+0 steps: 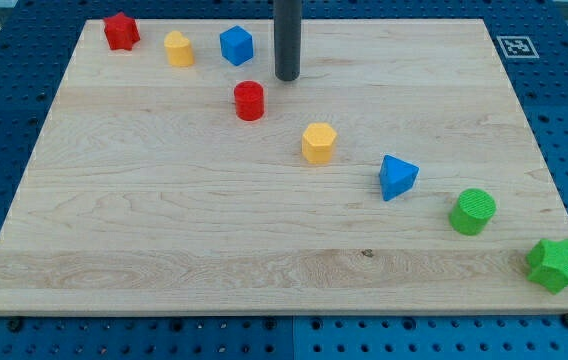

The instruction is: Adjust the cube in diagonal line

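Note:
A blue cube [236,45] sits near the view's top, left of centre. My tip [287,77] stands just to the cube's right and a little below it, apart from it. A red cylinder [249,101] lies below the cube and to the lower left of the tip. From there a diagonal row runs toward the view's bottom right: a yellow hexagonal block [318,143], a blue triangular block [397,177], a green cylinder [473,211] and a green star [555,264]. A red star [120,31] and a yellow block [178,48] sit left of the cube.
The blocks lie on a light wooden board [164,220] on a blue perforated table. A fiducial marker [515,46] sits just off the board's top right corner.

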Robot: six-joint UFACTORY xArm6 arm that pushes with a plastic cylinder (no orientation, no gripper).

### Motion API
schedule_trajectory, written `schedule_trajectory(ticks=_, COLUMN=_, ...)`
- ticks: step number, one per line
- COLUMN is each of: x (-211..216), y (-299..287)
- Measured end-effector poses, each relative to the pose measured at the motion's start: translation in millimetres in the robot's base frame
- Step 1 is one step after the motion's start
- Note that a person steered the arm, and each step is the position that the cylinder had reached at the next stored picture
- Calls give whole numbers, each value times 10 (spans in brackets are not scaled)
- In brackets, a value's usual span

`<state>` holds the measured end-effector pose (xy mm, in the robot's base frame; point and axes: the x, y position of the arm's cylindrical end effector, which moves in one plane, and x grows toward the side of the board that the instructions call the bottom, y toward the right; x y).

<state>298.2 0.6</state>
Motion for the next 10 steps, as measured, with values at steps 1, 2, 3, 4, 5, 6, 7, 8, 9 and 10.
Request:
schedule_trajectory(ticks=1, x=-295, y=0)
schedule_trajectory(ticks=2, x=-570, y=-39)
schedule_trajectory(ticks=3, x=-774, y=-376)
schedule_trajectory(ticks=4, x=-786, y=-672)
schedule_trajectory(ticks=5, x=-713, y=-691)
schedule_trajectory(ticks=6, x=-586, y=-691)
schedule_trajectory(ticks=7, x=-502, y=-716)
schedule_trajectory(ticks=8, x=-463, y=-716)
schedule_trajectory(ticks=9, x=-417, y=-714)
schedule_trajectory(ticks=10, x=-416, y=-703)
